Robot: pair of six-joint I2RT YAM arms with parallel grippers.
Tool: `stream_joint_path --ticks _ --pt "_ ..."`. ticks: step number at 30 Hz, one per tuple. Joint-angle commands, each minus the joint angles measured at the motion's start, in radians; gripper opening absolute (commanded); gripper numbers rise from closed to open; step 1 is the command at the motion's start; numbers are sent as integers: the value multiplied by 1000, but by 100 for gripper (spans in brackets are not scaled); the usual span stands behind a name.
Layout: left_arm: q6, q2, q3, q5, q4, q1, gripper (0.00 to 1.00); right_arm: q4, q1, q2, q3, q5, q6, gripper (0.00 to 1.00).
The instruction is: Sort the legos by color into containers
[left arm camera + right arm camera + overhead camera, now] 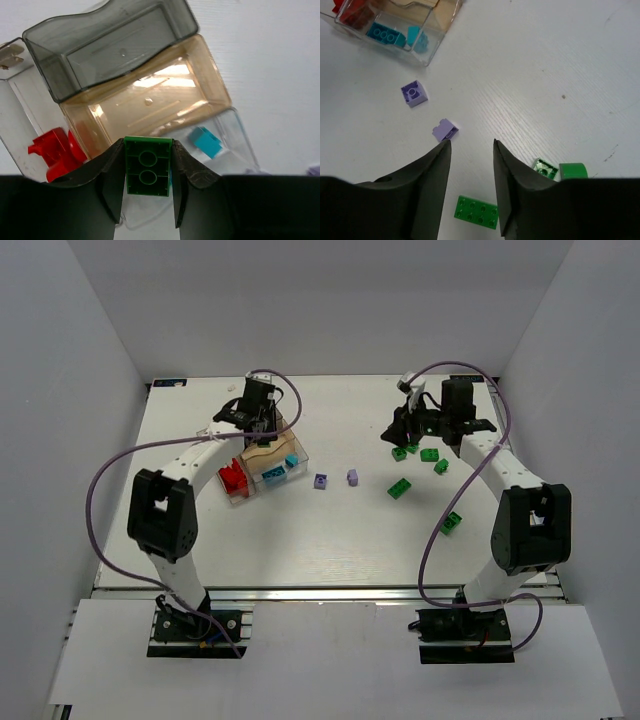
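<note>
The green brick (148, 167) is clenched in the left tool (262, 423), at the edge of the empty tan compartment (150, 107). The red bricks (55, 150) and the cyan brick (206, 141) lie either side. Dropped here, it could fall among those. The right tool (471, 144) hangs released and empty over the counter (560, 60).
</note>
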Motion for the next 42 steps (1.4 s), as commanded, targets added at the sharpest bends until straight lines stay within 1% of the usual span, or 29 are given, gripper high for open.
stream_joint_path --ticks 1,5,8,9,11,12,13,14,17,21,22,24,25,26,27,28,29,31,32,33,34,36,38,39,42 --pt "27 55 85 -27 -43 26 7 -84 0 -28 36 -14 -89 47" --pt "33 104 122 -40 -42 60 12 -120 -7 -41 18 -17 -144 52" --pt "36 133 140 -37 -55 72 30 -140 -7 -40 12 -19 -163 59" --pt "36 137 142 -32 -58 72 42 -161 -5 -37 13 -19 -179 68" --pt "36 137 139 -34 -60 72 55 -186 -5 -28 21 -12 -193 84" --pt "35 132 136 -40 -59 81 59 -206 -4 -28 24 -12 -212 89" --pt "33 130 131 -41 -55 81 64 -221 -10 -24 26 -14 -225 89" --pt "30 124 123 -44 -55 81 66 -230 -8 -21 27 -18 -239 89" --pt "24 114 114 -47 -55 91 70 -278 -8 -20 24 -40 -316 89" --pt "9 86 102 -58 -66 100 70 -348 -14 -20 27 -63 -442 86" --pt "1 75 99 -49 -65 100 68 -409 -16 -17 30 -74 -548 86" --pt "-7 25 76 -29 -51 100 49 -509 -22 -17 32 -77 -746 84" --pt "-14 6 64 4 -45 100 40 -560 -22 -26 24 -71 -866 84" --pt "-19 -18 48 26 -30 100 28 -648 -33 -32 -5 -62 -1117 84" --pt "-27 -40 12 51 -22 100 26 -686 -37 -38 -20 -49 -1238 87" --pt "-42 -90 -8 90 -11 100 25 -713 -42 -41 -31 -7 -1337 89" --pt "-51 -113 -33 106 -6 100 27 -758 -50 -32 -34 10 -1474 89" --pt "-79 -196 -105 141 1 100 36 -807 -54 21 5 32 -1552 89" --pt "-91 -228 -131 158 3 100 43 -888 -57 53 32 38 -1633 89" --pt "-109 -259 -159 172 4 100 56 -916 -60 83 64 47 -1657 89" --pt "-116 -321 -212 183 10 100 61 -930 -60 133 108 64 -1667 89" --pt "-142 -383 -260 213 23 100 68 -910 -54 169 130 87 -1684 89" --pt "-159 -469 -321 230 18 100 70 -861 -51 196 131 119 -1678 89" --pt "-181 -494 -337 232 11 100 72 -844 -50 206 135 129 -1704 89" --pt "-229 -599 -415 235 -6 100 72 -879 -43 264 190 162 -1746 89"
